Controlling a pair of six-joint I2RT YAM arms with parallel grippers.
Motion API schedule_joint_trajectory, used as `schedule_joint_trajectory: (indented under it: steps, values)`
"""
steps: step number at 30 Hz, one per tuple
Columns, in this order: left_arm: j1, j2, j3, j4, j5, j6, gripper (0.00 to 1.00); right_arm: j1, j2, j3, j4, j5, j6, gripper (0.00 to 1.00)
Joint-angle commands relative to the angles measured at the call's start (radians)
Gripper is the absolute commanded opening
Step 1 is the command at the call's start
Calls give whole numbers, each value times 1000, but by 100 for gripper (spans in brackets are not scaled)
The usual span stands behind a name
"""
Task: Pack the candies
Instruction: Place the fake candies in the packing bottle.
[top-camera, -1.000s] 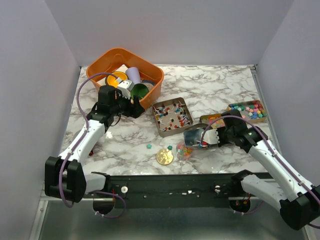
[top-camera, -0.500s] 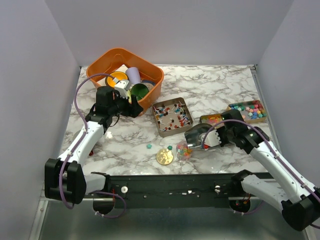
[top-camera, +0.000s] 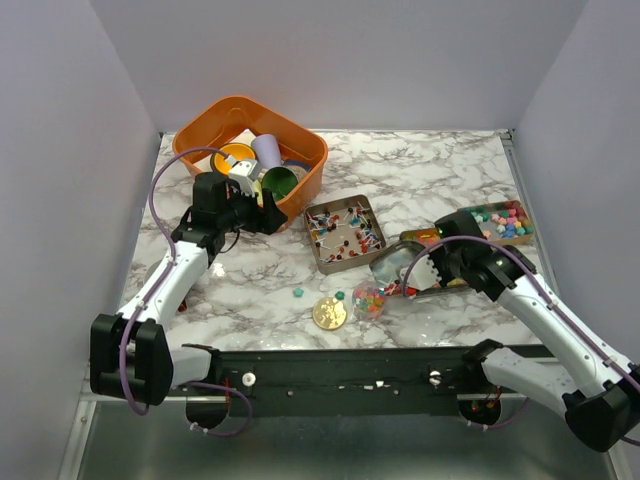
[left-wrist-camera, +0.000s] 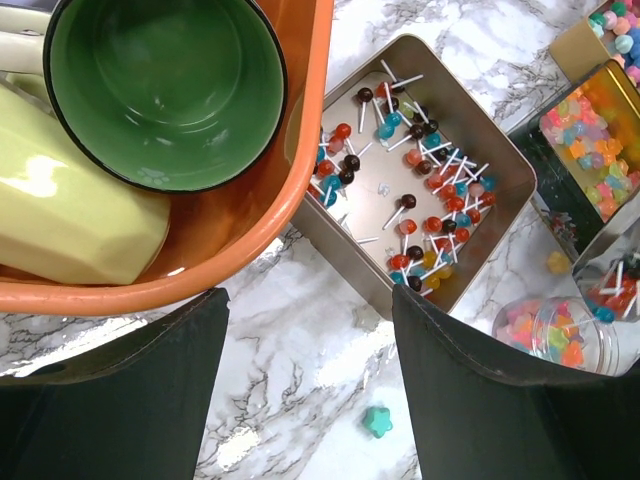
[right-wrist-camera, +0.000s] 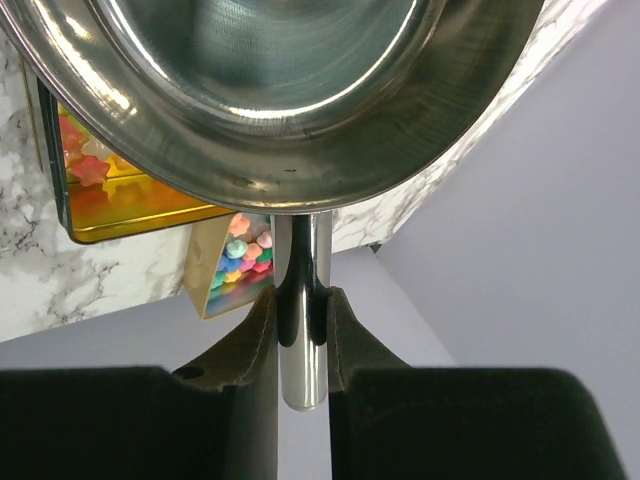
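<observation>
Candies lie in several places: lollipops in a square metal tin (top-camera: 345, 233) (left-wrist-camera: 420, 190), pastel stars in a gold tin (top-camera: 497, 221) (right-wrist-camera: 240, 255), glossy bits in a second gold tin (top-camera: 425, 238) (left-wrist-camera: 590, 130), and a small clear jar (top-camera: 368, 299) (left-wrist-camera: 545, 335) full of them. Loose teal stars (top-camera: 298, 293) (left-wrist-camera: 377, 421) rest on the marble. My right gripper (top-camera: 432, 270) (right-wrist-camera: 301, 340) is shut on the handle of a steel scoop (top-camera: 395, 272) (right-wrist-camera: 280, 90) tilted beside the jar, with a few lollipops in it. My left gripper (top-camera: 265, 215) (left-wrist-camera: 310, 400) hangs open by the orange basket, holding nothing.
The orange basket (top-camera: 305, 190) (left-wrist-camera: 250, 230) at the back left holds a green cup (left-wrist-camera: 165, 90), a yellow cup (left-wrist-camera: 70, 220) and other cups. A flat gold disc (top-camera: 329, 313) lies near the front edge, left of the jar.
My right gripper has rotated and tilted the scoop beside the jar, and its wrist has drawn back a little. The left arm has barely moved.
</observation>
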Motion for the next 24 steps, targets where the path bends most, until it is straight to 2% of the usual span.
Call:
schedule_joint_trajectory:
  steps: [1, 14, 24]
  values:
    - [7, 12, 1, 73, 0, 4, 78, 27, -7, 28, -17, 49, -49, 1]
    - [7, 12, 6, 87, 3, -10, 78, 46, -8, 57, -25, 77, -60, 1]
    - [7, 57, 46, 81, 17, -21, 78, 40, 9, 156, -91, 77, 118, 1]
